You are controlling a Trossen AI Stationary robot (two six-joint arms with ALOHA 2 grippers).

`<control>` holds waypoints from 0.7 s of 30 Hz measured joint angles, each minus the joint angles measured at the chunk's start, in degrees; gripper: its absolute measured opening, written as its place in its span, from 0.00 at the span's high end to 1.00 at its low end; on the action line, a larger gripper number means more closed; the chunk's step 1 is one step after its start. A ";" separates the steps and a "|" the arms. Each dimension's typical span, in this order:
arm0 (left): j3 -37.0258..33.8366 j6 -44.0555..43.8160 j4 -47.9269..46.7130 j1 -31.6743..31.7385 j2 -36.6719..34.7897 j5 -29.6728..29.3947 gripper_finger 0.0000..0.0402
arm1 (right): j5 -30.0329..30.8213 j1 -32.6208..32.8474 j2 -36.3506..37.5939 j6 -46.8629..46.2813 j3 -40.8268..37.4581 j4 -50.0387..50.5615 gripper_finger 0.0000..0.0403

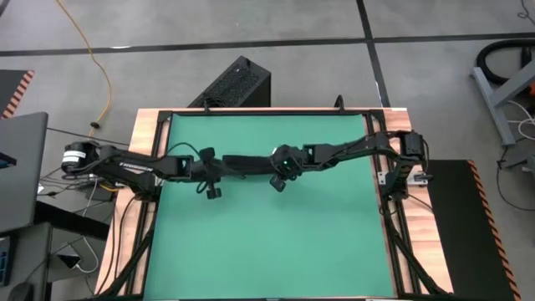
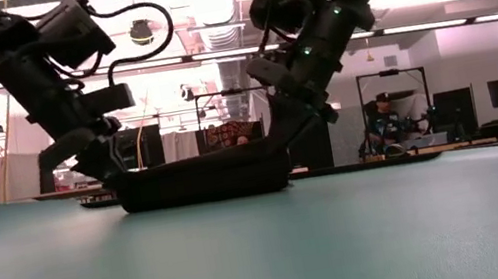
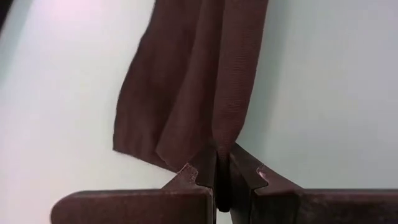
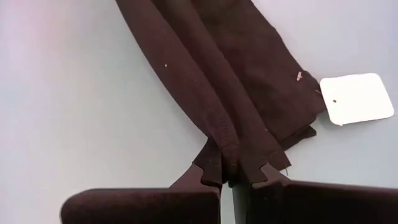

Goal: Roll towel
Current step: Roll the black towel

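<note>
The black towel [image 1: 247, 162] lies as a narrow folded strip across the middle of the green table [image 1: 267, 242], running left to right. In the low view it sits on the table [image 2: 205, 180]. A white tag [image 4: 357, 99] lies on the table at its right end. My left gripper [image 1: 219, 166] is shut on the strip's left end. My right gripper [image 1: 272, 164] is shut on its right end. Both come down from above on slanting arms [image 2: 119, 179] [image 2: 280, 142]. My left gripper pinches the towel's left end at a gathered fold [image 3: 214, 148] between its two fingers, several layers together. The fingers slant down at it from the table's left. The strip runs away from the fingertips along the table. My right gripper pinches the towel's right end at a bunched ridge [image 4: 225, 152] between its two fingers, several layers together. The fingers slant down from the table's right. Both ends are raised a little [image 2: 275, 145], and the rest of the strip lies on the table.
A black ribbed box [image 1: 236, 84] stands on the floor beyond the far edge. A laptop [image 1: 18, 167] is off the table's left side. A person [image 2: 383, 123] sits in the room behind. Green table surface stretches toward the near edge.
</note>
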State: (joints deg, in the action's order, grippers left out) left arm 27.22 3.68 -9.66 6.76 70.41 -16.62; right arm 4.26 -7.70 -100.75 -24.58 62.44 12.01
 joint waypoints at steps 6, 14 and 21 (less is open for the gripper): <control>0.00 2.95 0.51 3.94 0.00 1.20 1.00 | -0.14 -2.23 -0.01 -1.14 1.20 4.42 0.95; 0.02 4.03 3.59 9.80 0.02 9.71 1.00 | -1.46 -5.13 -2.16 -2.23 1.24 4.37 0.95; -1.04 5.65 6.14 13.07 0.02 11.67 1.00 | -1.63 -5.75 -4.28 -2.14 1.26 2.92 0.95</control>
State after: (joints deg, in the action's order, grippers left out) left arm 26.18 9.33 -3.52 19.84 70.43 -4.95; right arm 2.63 -13.45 -105.03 -26.72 63.70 14.94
